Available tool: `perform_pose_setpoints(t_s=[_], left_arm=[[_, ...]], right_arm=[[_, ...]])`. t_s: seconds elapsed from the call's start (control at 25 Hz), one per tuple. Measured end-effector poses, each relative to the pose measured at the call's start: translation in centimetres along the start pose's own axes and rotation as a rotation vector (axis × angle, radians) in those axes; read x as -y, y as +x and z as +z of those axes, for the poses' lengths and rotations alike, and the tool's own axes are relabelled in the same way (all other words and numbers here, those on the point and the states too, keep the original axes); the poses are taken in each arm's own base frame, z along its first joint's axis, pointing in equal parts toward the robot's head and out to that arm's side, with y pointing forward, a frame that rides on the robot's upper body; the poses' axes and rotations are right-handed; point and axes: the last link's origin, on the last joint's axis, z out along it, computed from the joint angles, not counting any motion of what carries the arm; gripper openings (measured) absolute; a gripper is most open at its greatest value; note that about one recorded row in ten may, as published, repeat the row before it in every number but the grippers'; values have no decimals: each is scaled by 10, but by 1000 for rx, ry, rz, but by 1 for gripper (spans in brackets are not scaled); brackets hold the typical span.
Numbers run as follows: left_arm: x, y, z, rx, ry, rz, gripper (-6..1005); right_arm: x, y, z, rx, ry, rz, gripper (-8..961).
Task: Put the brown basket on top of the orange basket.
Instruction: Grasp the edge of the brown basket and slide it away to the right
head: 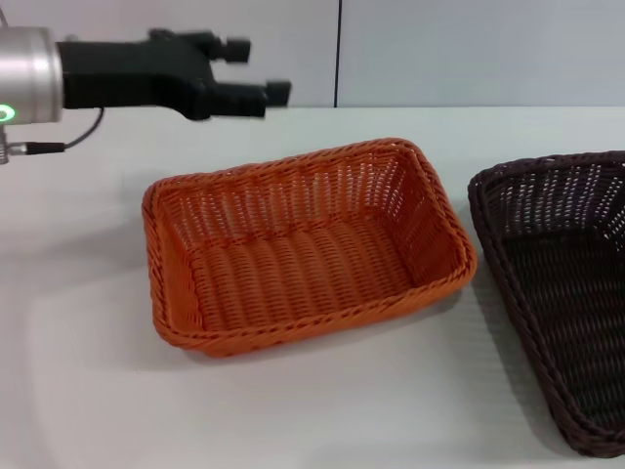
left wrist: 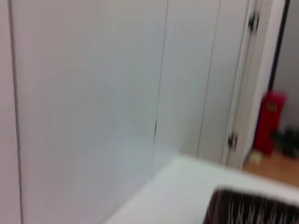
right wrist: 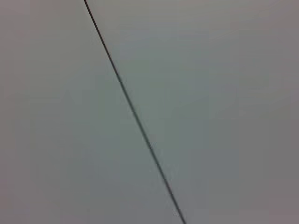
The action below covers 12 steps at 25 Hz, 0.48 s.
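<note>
The orange basket stands empty on the white table, in the middle of the head view. The brown basket stands on the table just to its right, apart from it and cut off by the picture's edge. Its rim also shows in the left wrist view. My left gripper is open and empty. It hovers high above the table, behind the orange basket's far left corner, and touches nothing. My right gripper is out of view.
A pale wall with a dark seam runs behind the table. The left wrist view shows wall panels, a door and a red object on the floor. The right wrist view shows only a grey surface with a dark line.
</note>
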Motion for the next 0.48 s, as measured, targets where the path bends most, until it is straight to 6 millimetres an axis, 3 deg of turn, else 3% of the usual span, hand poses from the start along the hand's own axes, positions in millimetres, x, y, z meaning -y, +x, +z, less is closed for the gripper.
perform_pose_setpoints(t_s=[0.16,0.32,0.4,0.48], left_arm=[[-6,-6,-22,-186,2,-36,860],[-11,-16,-30,-226,-5,-69,860],[-13,-19,-30,-233,-11,-80,860],[-16,-23,-32,-243,-17,-94,860]], right_arm=[[3,-23,14,-6,-98,24,526],[3,-58,46,-107,-256,14,526],[-2,-89,78,-221,-364,-9,526],[-6,-98,88,-261,-398,-29,526]])
